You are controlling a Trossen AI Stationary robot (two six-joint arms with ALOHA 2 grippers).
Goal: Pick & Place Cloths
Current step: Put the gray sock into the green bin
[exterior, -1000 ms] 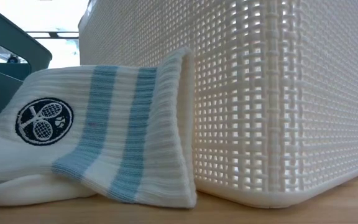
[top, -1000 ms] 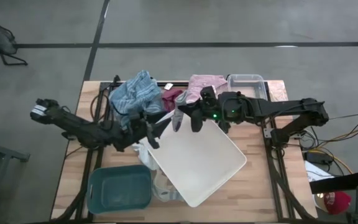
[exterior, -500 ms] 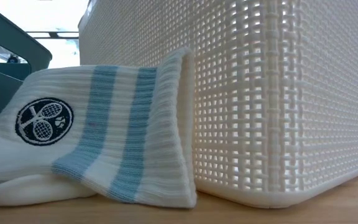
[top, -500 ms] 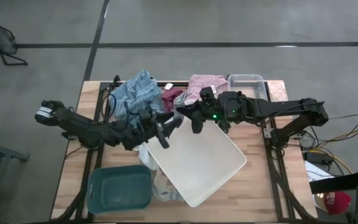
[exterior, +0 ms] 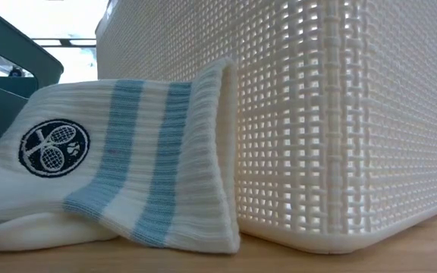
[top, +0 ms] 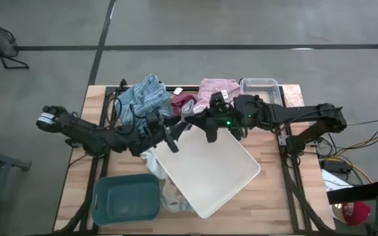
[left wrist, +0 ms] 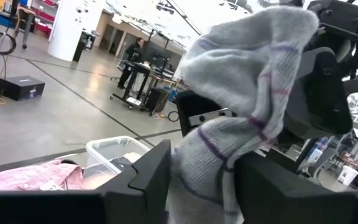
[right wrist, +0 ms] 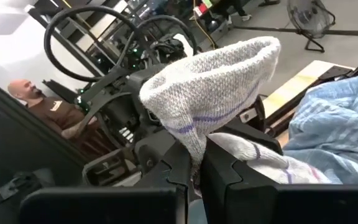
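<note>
Above white basket (top: 209, 170), grey cloth (top: 188, 113) between left gripper (top: 172, 134), right gripper (top: 195, 118)

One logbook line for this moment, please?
right gripper: pinching grey sock | left gripper: around same sock

Two dark jointed arms, green light on the right arm (top: 226, 122), blocky black fingers (left wrist: 143, 180).
</note>
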